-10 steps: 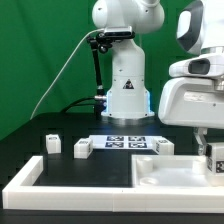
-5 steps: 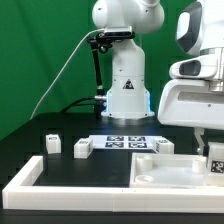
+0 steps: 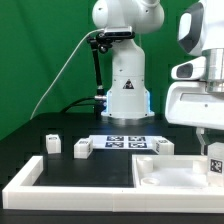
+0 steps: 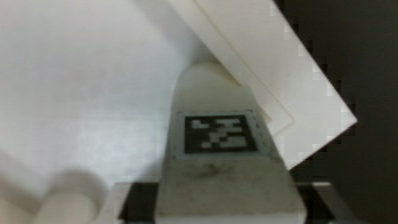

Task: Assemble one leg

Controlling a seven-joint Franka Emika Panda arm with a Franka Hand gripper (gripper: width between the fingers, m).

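My gripper (image 3: 212, 158) is shut on a leg (image 3: 214, 165), a small white post with a black-and-white tag, and holds it at the exterior view's right edge, over the right end of the wide white tray-shaped piece (image 3: 165, 172). In the wrist view the leg (image 4: 221, 120) fills the middle, its tag facing the camera. The dark fingers (image 4: 146, 200) press its two sides, so the gripper (image 4: 222, 205) is closed on it. The tray piece's flat surface (image 4: 89, 90) and its raised rim (image 4: 267, 70) lie beneath. Three more legs stand on the table (image 3: 52, 143), (image 3: 82, 148), (image 3: 160, 146).
The marker board (image 3: 125, 141) lies in front of the robot base (image 3: 125, 95). A long white L-shaped frame (image 3: 40, 185) runs along the table's front and the exterior view's left. Black tabletop (image 3: 100, 165) lies between the loose legs and the tray piece.
My gripper with the leg has stayed in nearly the same place. The loose legs have not moved.
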